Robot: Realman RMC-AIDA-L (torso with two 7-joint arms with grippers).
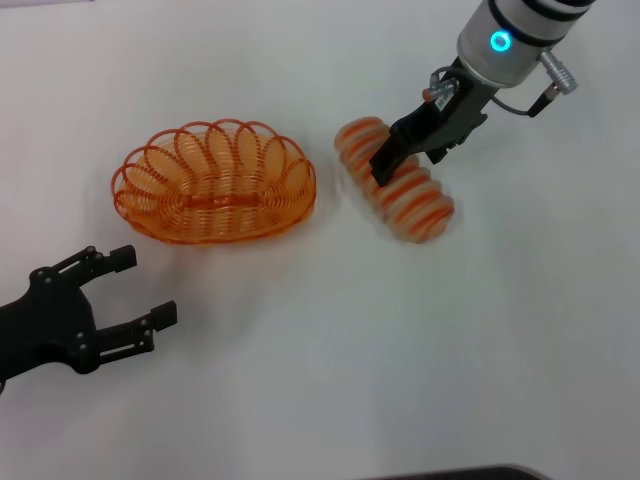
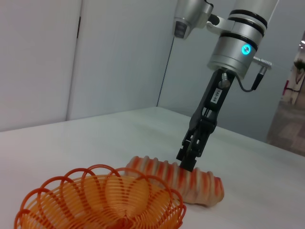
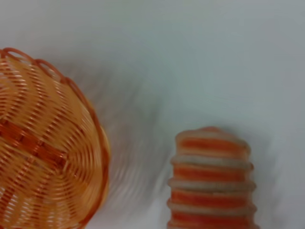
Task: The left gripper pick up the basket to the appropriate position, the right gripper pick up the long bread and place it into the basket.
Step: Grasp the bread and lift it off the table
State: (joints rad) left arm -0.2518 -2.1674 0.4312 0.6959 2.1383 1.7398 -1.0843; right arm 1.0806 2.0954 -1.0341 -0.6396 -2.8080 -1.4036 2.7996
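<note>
Long bread (image 1: 395,193): ribbed tan loaf, orange stripes, lying on white table (image 1: 400,380) just right of basket (image 1: 214,183). Right gripper (image 1: 385,172) pinching its middle from above. Left gripper (image 1: 140,290) spread, near-left, apart from basket.

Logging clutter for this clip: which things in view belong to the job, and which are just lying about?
Belongs to the job:
- basket, empty, on the table
- long bread, lying beside the basket, apart from it
- right gripper, down on the bread's middle
- left gripper, open, short of the basket

Just lying about:
- nothing; only the white table underneath
</note>
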